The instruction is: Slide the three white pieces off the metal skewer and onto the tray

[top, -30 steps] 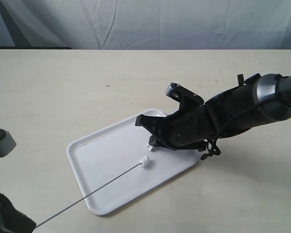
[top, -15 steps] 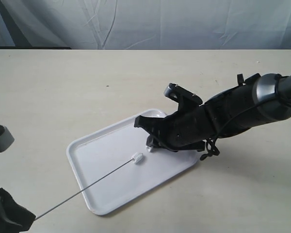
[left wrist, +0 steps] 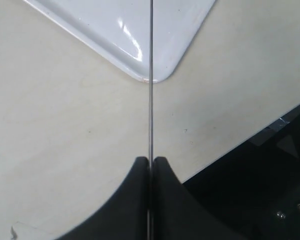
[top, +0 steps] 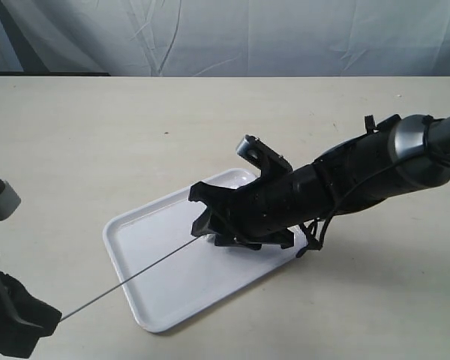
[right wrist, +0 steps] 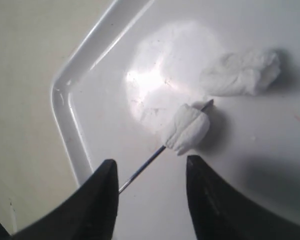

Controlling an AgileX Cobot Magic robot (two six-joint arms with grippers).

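The tray [top: 159,225] lies flat on the bench [top: 97,135], and only the right arm is over it. The metal skewer [top: 127,278] runs from the left gripper [top: 54,319], low at the near left of the exterior view, up across the tray's near corner to the right gripper [top: 205,225], which hangs over the tray's middle and hides the skewer's far end in that view.

In the left wrist view the two fingers [left wrist: 137,175] are pressed together on the skewer [left wrist: 150,100] — the thin rod comes straight out of the seam between them, over bare bench [left wrist: 65,125] and on across the tray's rounded corner [left wrist: 180,30].

The right wrist view shows what the tray holds. One white piece [right wrist: 186,129] is threaded on the skewer [right wrist: 142,172] just short of its tip, over the tray floor near a rounded corner of the rim [right wrist: 65,115]. Beside it, off the rod, a white lump [right wrist: 242,74] lies on the tray floor — whether it is one piece or two cannot be told. The right gripper [right wrist: 151,162] has its fingers [right wrist: 104,190] spread, one on either side of the rod, touching neither the rod nor the threaded piece.
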